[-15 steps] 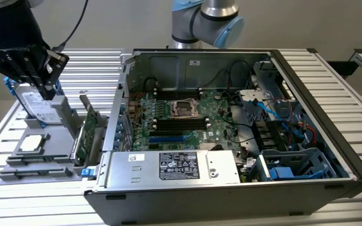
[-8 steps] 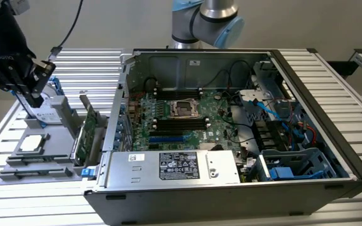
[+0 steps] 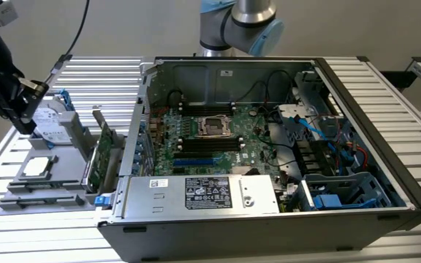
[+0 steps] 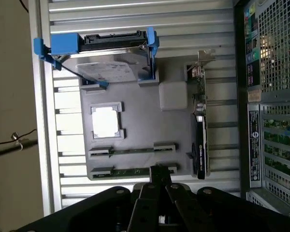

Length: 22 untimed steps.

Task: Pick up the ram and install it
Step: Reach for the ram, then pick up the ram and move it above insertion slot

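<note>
Two ram sticks lie edge-up in the grooves of a grey holder tray (image 4: 135,121), one (image 4: 134,151) beside the other (image 4: 128,171). In the exterior view they show as thin dark strips (image 3: 41,188) at the tray's near end. My gripper (image 4: 157,170) is shut with nothing between its fingers, and its tips hover above the tray, over the end of the outer stick. In the exterior view the gripper (image 3: 26,127) hangs at the far left above the tray (image 3: 64,170). The open computer case (image 3: 269,148) holds the motherboard with black memory slots (image 3: 209,143).
On the tray also sit a silver hard drive in a blue bracket (image 4: 113,58), a square processor (image 4: 106,121) and a green expansion card standing on edge (image 4: 199,125). The case wall (image 4: 268,96) rises close beside the tray. A black cable (image 3: 75,38) hangs at the back left.
</note>
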Tool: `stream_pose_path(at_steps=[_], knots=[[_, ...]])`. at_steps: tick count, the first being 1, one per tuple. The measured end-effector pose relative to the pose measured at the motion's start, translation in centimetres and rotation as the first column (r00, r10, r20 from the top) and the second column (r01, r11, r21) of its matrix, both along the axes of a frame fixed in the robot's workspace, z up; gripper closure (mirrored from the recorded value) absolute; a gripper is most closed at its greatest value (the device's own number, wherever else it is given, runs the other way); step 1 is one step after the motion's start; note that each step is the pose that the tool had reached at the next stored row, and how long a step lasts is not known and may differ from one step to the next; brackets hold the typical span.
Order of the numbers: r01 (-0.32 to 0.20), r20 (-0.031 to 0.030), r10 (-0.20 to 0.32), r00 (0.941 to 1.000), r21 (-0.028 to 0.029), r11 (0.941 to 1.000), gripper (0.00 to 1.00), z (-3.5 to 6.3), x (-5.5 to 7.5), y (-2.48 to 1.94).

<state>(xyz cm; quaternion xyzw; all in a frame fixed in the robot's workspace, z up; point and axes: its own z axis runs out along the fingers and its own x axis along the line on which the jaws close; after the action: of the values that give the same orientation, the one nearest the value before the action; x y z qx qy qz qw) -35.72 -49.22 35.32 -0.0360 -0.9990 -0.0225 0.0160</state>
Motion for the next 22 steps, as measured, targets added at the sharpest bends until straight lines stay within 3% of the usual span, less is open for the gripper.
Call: stream_pose_path(at_steps=[19, 22], knots=[[-0.001, -0.0013, 0.001, 1.0000, 0.0001, 1.0000, 0.89, -0.20, -0.32, -0.15], [-0.052, -0.0014, 0.052, 0.9987, 0.0003, 0.9987, 0.89, -0.55, -0.33, -0.15]])
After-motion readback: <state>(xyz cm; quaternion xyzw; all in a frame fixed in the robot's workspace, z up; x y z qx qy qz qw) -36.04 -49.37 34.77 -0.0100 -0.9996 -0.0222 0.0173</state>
